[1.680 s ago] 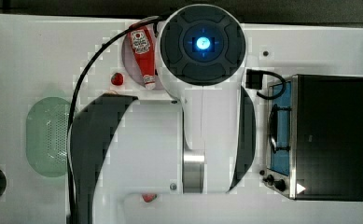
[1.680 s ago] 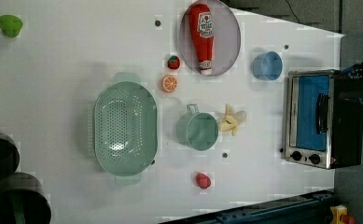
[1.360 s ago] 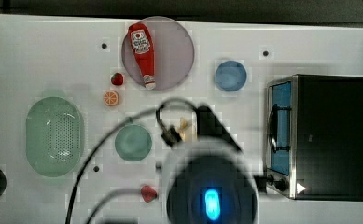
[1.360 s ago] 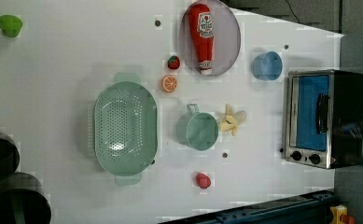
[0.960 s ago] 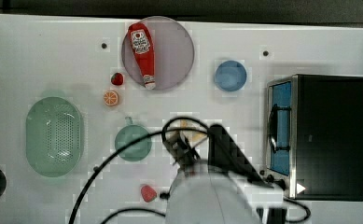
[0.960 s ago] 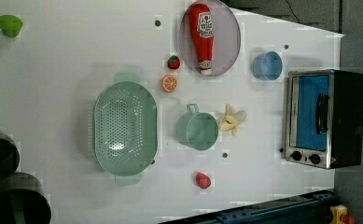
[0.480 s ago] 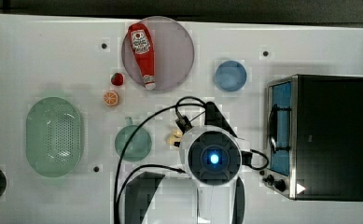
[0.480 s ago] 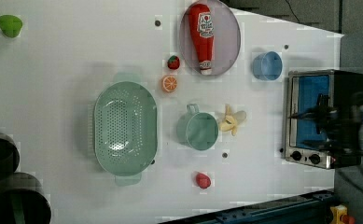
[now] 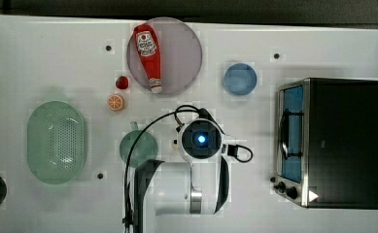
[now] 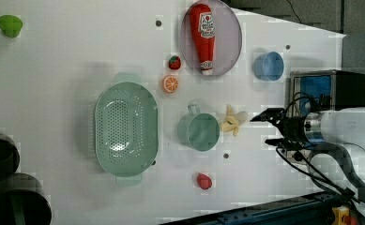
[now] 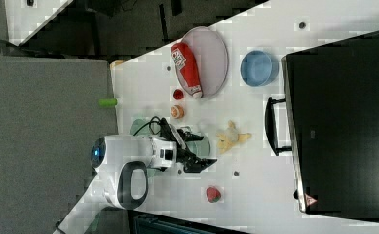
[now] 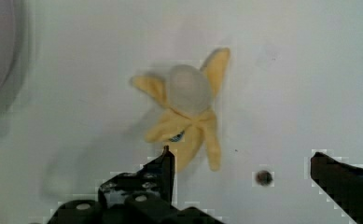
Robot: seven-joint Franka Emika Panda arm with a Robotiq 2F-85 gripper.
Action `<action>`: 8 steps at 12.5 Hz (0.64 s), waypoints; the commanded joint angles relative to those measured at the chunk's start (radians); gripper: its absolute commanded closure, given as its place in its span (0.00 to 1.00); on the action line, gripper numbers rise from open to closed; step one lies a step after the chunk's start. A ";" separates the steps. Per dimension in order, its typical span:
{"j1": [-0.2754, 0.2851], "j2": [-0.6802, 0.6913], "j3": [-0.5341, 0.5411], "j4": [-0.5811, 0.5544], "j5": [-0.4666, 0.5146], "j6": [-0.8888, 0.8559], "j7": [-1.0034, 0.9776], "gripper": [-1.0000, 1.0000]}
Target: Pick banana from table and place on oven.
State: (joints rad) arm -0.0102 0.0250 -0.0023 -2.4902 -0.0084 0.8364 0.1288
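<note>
Black gripper (image 12: 240,163), jaws wide apart, w/ small pale-yellow peeled banana (image 12: 188,114) mid white tabletop (image 10: 77,47), approx. aligned for grasping.

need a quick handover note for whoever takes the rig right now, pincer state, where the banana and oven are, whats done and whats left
Pincer: open, empty, hanging above the table with the banana below it and not yet touched.
Banana: lying on the table beside the green cup, between the cup and the oven in the left view.
Oven: at the top view's right edge of the table, door shut, nothing on its black top.
Done: approach over the banana only.
Left: descend, close on the banana, lift it, carry it over and set it on the oven top.
</note>
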 commanded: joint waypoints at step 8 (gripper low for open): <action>0.003 0.282 0.022 -0.004 0.004 0.355 0.034 0.00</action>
State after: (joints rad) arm 0.0038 0.3152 0.0308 -2.4941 -0.0010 1.1475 0.1288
